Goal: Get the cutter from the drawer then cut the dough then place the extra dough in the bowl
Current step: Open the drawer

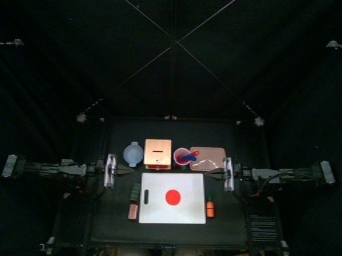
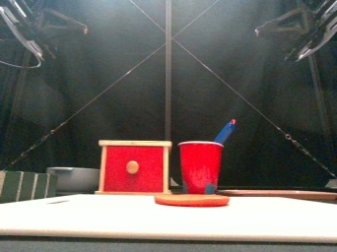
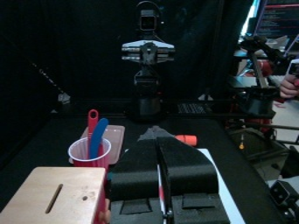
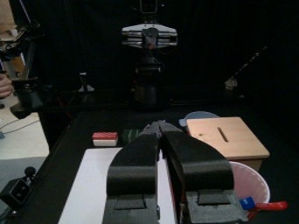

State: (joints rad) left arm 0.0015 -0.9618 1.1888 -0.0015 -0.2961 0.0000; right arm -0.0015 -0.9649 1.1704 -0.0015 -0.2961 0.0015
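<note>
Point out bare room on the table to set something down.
Free: the white board all around the dough. Crowded: the back row, where bowl, wooden box, red cup and pink tray stand side by side.

A black back curtain hangs in soft folds behind the small black counter, lit palely from above the counter. Darkness closes in at both sides of the counter.
</note>
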